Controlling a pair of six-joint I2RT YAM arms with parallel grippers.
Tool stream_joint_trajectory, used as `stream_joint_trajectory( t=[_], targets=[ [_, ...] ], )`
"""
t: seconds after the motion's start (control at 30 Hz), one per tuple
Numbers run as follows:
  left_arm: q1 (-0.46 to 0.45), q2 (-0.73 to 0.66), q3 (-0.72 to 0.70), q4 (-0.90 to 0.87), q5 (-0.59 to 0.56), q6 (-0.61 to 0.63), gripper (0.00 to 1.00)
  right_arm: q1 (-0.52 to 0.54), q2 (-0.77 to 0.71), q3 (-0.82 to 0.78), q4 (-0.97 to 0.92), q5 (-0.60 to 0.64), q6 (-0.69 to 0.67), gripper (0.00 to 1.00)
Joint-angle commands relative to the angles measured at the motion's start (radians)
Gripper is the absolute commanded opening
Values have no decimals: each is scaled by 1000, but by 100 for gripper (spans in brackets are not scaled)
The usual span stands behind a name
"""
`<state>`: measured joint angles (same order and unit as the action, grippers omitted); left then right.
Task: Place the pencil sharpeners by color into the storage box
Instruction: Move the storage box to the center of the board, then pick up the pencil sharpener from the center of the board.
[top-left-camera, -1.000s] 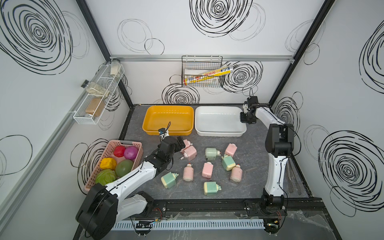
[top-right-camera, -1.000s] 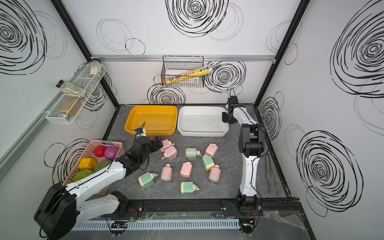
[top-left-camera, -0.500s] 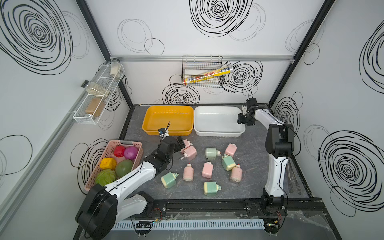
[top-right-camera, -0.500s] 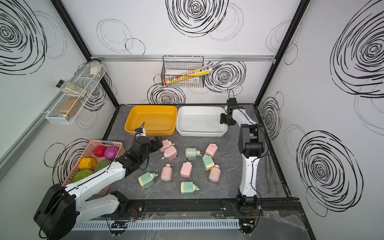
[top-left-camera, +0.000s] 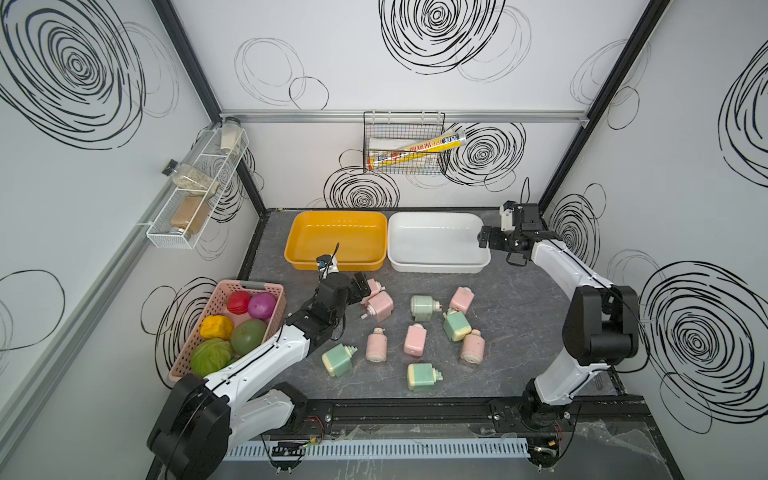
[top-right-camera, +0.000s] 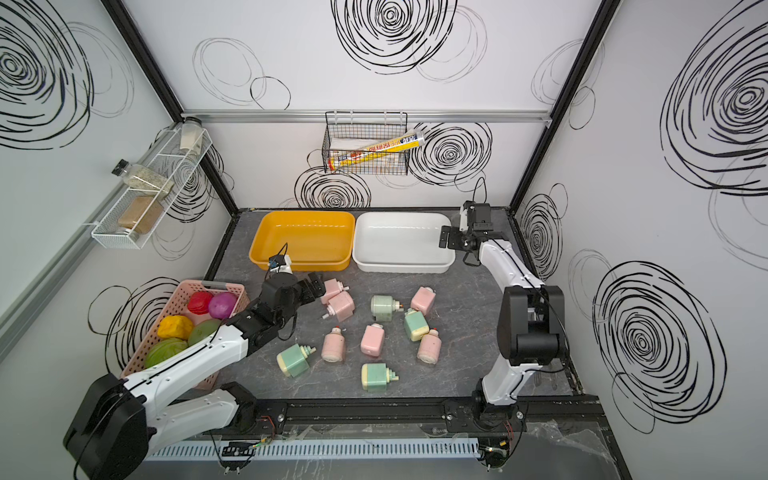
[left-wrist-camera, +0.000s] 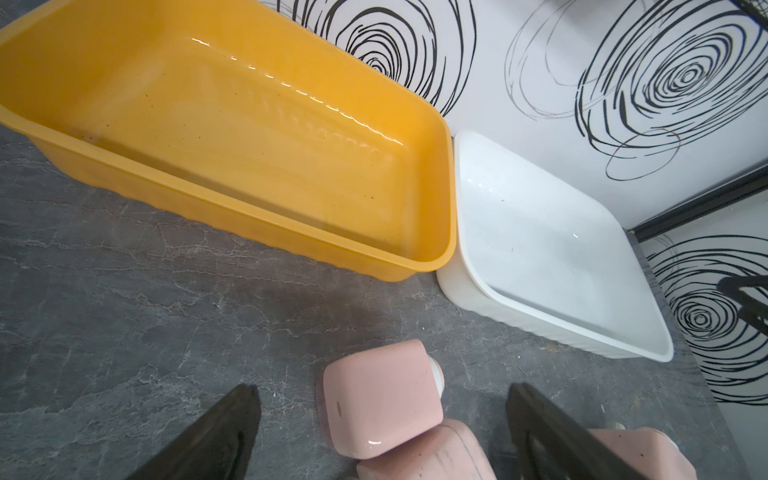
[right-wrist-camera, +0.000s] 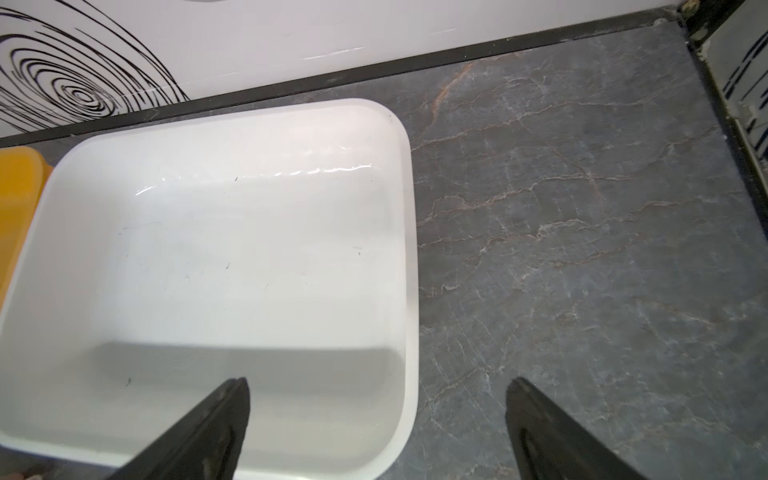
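On the left wall, a white wire shelf (top-left-camera: 189, 226) held glass jars, their contents pale and brown. Below it, at the table's left edge, a pink basket (top-left-camera: 249, 286) carried toy fruits (top-left-camera: 239, 302).

Just right of the basket, the left gripper (top-left-camera: 360, 286) hovered low. In the left wrist view its fingers (left-wrist-camera: 220, 432) were spread wide on either side of a pink sharpener (left-wrist-camera: 380, 399) and did not touch it. A second pink one (left-wrist-camera: 432, 457) lay against that sharpener.

Behind them stood the yellow tub (top-left-camera: 332, 215), touching the white tub (top-left-camera: 436, 216) on its right. On the back wall above the tubs, a black wire basket (top-left-camera: 405, 120) held a long yellow box (top-left-camera: 419, 148). The box bore red Korean lettering and a blue oval mark at one end, too small to read.

All ten pencil sharpeners (top-left-camera: 415, 340) lay on the grey stone-patterned table (top-left-camera: 523, 316) in front of the tubs. Six were pink and four mint green with cream ends, scattered close together.

At the far right, the right gripper (top-left-camera: 484, 242) hung over the white tub's right end. In the right wrist view its fingers (right-wrist-camera: 208, 428) were spread wide and held nothing, one above the tub's floor and the other above the table.
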<state>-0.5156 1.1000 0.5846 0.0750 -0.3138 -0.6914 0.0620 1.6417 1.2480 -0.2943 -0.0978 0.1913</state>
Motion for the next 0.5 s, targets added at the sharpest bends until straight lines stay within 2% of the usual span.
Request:
stream_joint_trajectory(
  t=[0.0, 0.07, 0.17, 0.37, 0.47],
  targets=[
    [-37, -26, 18, 35, 18, 82, 99, 22, -122, -112, 92, 1, 76, 100],
    [-68, -29, 20, 52, 21, 119, 99, 25, -197, -169, 90, 17, 166, 100],
    [-114, -36, 10, 99, 53, 187, 99, 27, -311, -271, 97, -27, 246, 100],
    [-225, -60, 3, 108, 97, 289, 99, 34, -454, -386, 14, -128, 234, 100],
    [-322, -69, 19, 30, 28, 239, 99, 69, -495, -430, -14, -183, 219, 100]
  ],
)
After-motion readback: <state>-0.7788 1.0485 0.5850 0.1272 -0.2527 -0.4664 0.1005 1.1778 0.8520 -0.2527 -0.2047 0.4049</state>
